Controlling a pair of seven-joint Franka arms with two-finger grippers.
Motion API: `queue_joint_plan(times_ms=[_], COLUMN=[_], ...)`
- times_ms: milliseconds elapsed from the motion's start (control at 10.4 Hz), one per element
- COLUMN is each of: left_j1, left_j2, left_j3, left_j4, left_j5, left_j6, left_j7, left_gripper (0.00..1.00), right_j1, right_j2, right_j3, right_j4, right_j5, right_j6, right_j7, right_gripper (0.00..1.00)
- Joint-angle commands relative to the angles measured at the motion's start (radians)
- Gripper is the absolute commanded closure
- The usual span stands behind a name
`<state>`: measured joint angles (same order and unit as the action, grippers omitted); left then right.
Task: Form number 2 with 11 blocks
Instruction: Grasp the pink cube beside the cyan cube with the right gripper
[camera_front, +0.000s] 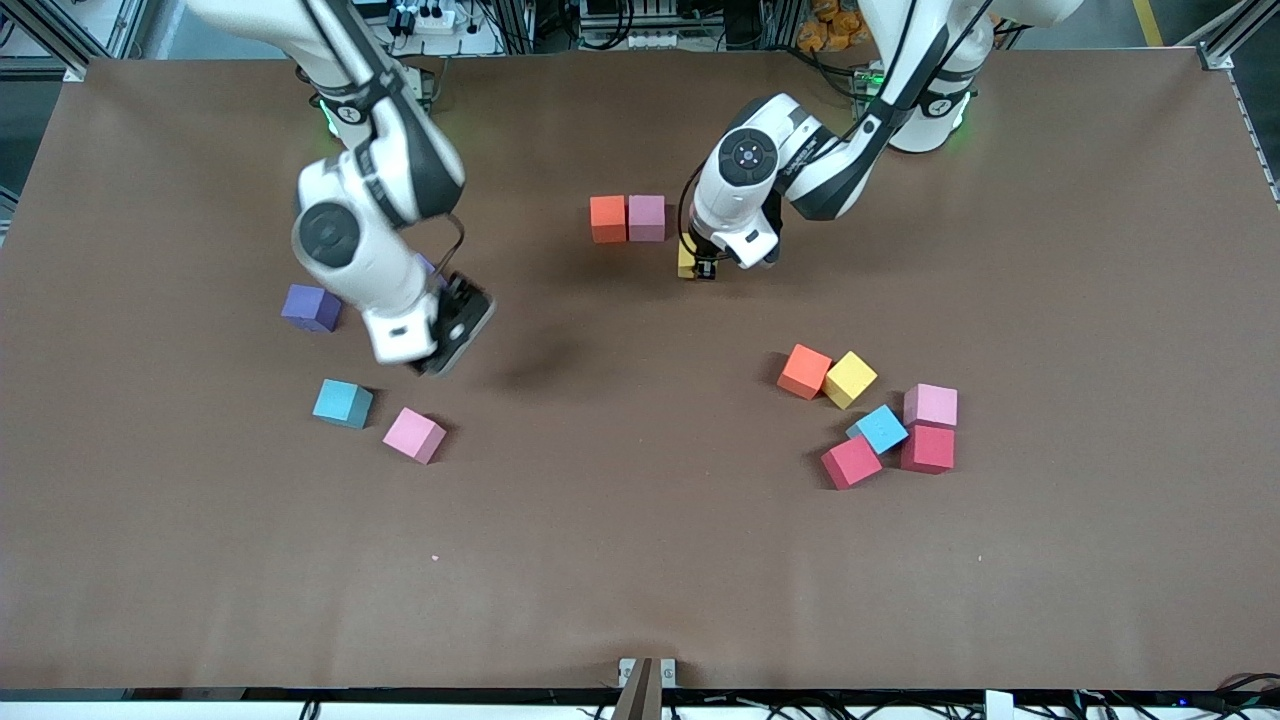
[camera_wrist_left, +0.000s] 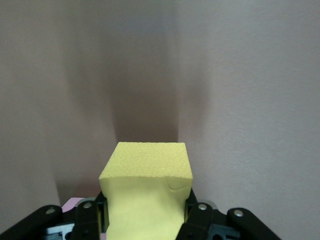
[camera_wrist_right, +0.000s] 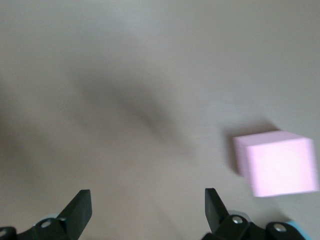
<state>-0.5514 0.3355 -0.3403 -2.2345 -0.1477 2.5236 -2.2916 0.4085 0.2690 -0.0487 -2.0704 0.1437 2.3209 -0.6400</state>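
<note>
The crimson cube (camera_front: 851, 462) lies nearest the camera, in the loose cluster with a second crimson cube (camera_front: 928, 448), a light blue cube (camera_front: 879, 428), a pink cube (camera_front: 931, 405), a yellow cube (camera_front: 850, 379) and an orange cube (camera_front: 805, 371).

Farther from the camera than that cluster, toward the bases, the left gripper (camera_front: 703, 268) is clamped on another yellow cube (camera_wrist_left: 147, 192), just beside the started orange-and-pink row (camera_front: 627, 218). The foam dents under the fingers, so it looks light and soft; flat opposite faces suit it.

Toward the right arm's end from the cluster, the right gripper (camera_front: 455, 335) hangs with jaws spread, empty, over bare table near a pink cube (camera_front: 414, 435).
</note>
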Motion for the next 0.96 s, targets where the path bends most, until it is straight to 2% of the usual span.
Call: queue_joint_plan(times_ms=[0, 96, 287, 862], left_j1=[-0.056, -0.058, -0.067, -0.108], left_j2=[-0.013, -0.013, -0.013, -0.018], left_j3=[-0.002, -0.002, -0.002, -0.003], left_j4=[-0.04, -0.048, -0.057, -0.1], left_j5=[-0.02, -0.02, -0.018, -0.018], left_j6=[0.049, 0.052, 0.066, 0.096], left_j7=[-0.068, -0.084, -0.141, -0.198], left_gripper=[1.0, 1.0, 1.0, 1.0], right_j1=[-0.083, -0.106, -0.175, -0.186], right_j2=[0.184, 0.238, 0.312, 0.361], right_j3=[0.017, 0.015, 0.018, 0.02], right_j4=[0.211, 0.269, 0.343, 0.362], right_j5=[-0.045, -0.08, -0.087, -0.078], right_j6=[-0.014, -0.012, -0.003, 0.034], right_j7=[-0.027, -0.05, -0.058, -0.087], right_gripper=[0.0, 0.0, 0.0, 0.0])
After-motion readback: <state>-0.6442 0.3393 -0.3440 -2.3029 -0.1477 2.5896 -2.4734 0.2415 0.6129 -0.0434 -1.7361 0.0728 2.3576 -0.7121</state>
